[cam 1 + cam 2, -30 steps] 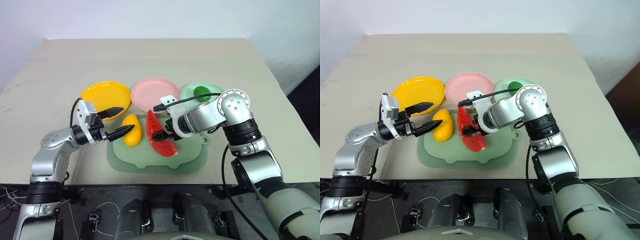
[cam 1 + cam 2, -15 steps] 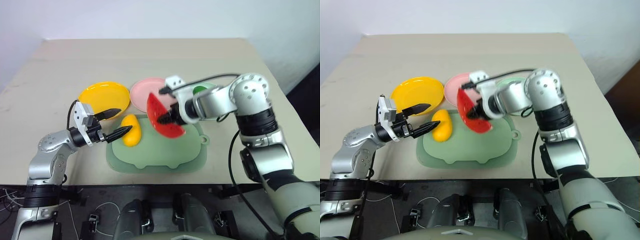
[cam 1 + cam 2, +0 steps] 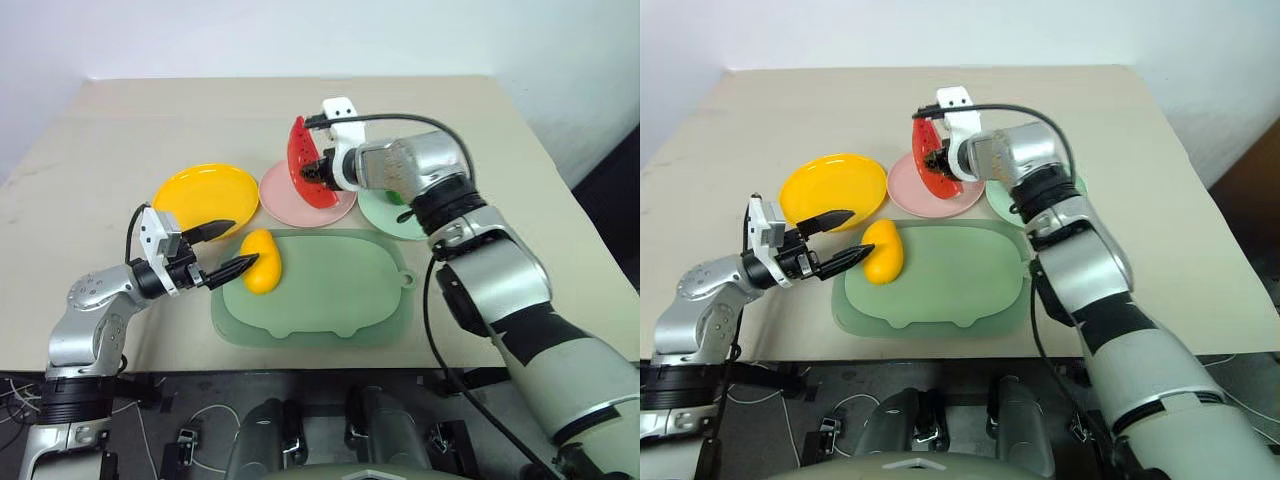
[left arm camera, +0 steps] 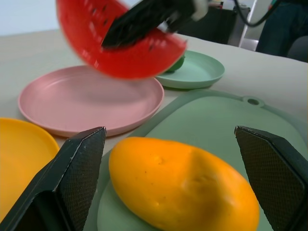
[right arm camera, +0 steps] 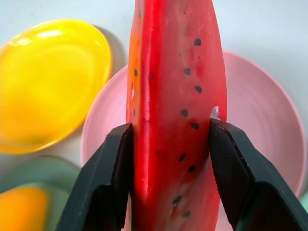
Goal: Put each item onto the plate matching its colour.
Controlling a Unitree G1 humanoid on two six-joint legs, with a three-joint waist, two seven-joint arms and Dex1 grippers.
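Note:
My right gripper [image 3: 318, 170] is shut on the red watermelon wedge [image 3: 301, 163] and holds it upright in the air over the pink plate [image 3: 290, 203]. Its black fingers [image 5: 111, 165] press both flat sides of the wedge. The yellow mango [image 3: 262, 261] lies on the left end of the mat. My left gripper [image 3: 244, 243] stands open just left of the mango, its lower fingertip close to it. The yellow-orange plate [image 3: 198, 190] sits left of the pink one. The mint green plate [image 3: 384, 213] sits to the right, with the small green fruit [image 4: 177, 64] on it, partly hidden.
A large pale green rounded mat [image 3: 335, 292] lies in front of the three plates. The beige table [image 3: 180, 120] stretches bare behind the plates. Its front edge runs just below the mat.
My right gripper has lifted the watermelon wedge off the mat and carried it away from me to over the pink plate. The left arm has drawn back a little to the left and toward me, and the mango has kept still.

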